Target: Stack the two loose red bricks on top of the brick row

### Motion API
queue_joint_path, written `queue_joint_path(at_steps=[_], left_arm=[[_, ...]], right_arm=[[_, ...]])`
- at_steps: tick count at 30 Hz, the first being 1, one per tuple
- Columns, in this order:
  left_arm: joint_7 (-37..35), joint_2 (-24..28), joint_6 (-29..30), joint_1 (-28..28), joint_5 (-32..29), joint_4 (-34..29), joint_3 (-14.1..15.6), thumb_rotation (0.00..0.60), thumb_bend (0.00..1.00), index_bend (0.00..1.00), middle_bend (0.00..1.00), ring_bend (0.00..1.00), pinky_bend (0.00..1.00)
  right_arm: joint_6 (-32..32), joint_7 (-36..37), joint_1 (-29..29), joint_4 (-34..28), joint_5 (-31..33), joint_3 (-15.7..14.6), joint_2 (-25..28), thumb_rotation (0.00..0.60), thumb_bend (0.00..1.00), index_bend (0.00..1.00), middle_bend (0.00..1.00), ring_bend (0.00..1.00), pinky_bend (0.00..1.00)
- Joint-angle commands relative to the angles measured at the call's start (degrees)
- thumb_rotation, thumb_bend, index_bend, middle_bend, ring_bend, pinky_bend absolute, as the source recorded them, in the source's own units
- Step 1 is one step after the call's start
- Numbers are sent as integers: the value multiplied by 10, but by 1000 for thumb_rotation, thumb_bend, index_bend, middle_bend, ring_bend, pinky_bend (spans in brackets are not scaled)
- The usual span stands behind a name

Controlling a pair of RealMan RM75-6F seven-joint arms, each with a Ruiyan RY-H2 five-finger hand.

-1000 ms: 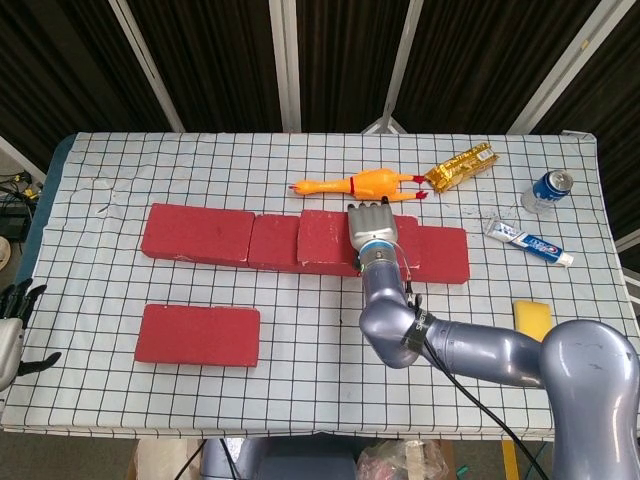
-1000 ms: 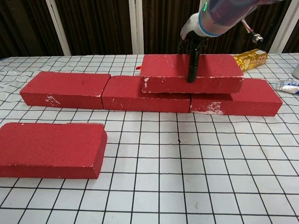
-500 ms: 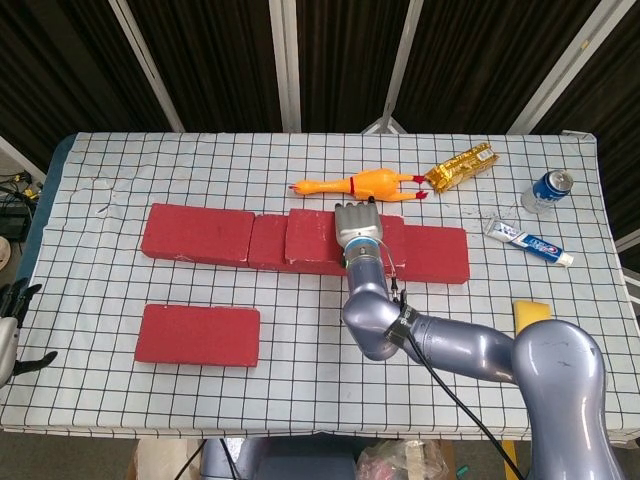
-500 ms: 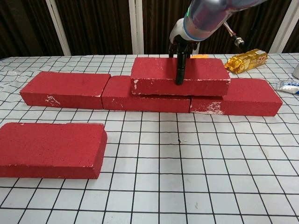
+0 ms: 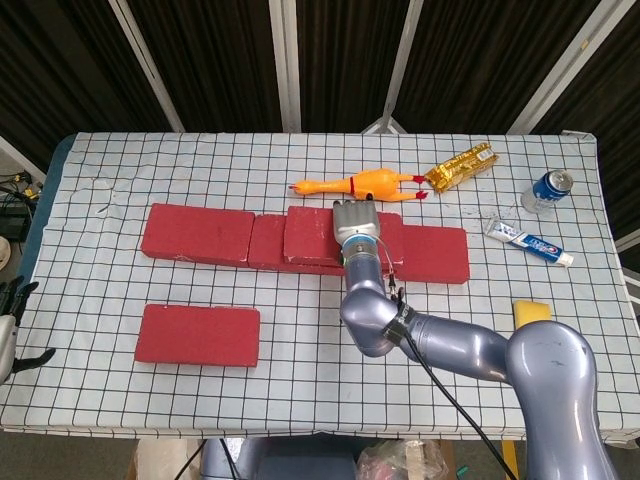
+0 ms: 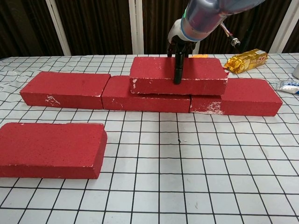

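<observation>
Right hand (image 6: 179,56) gripping stacked brick (image 6: 154,74) atop brick row (image 6: 140,93). Second loose brick (image 5: 198,335) lying apart. Left hand (image 5: 8,335): fingers open.

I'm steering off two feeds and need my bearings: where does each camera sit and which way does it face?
Head view: high, looking steeply down on the whole table; shows the right arm, the right robot hand on the stacked brick, and the left robot hand at the left edge.
Chest view: low at the near table edge, facing across it; shows the right robot hand only.
Shared: brick row, stacked brick, loose brick, right robot hand.
</observation>
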Motion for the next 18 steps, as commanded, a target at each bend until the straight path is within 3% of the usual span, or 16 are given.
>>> queue_joint_path(at_steps=[1,18], left_arm=[[1,0,1,0,0,0,0,600,0,120,14,0,22],[5,-2,3,0,-1,-2,0,600,0,120,13,0,22]], right_arm=[[0,-3,-1,3,0,0,-3,600,162,272,233,206,0],[-6,-13,-17,7,-3,7,-2,600,162,272,233,206,0]])
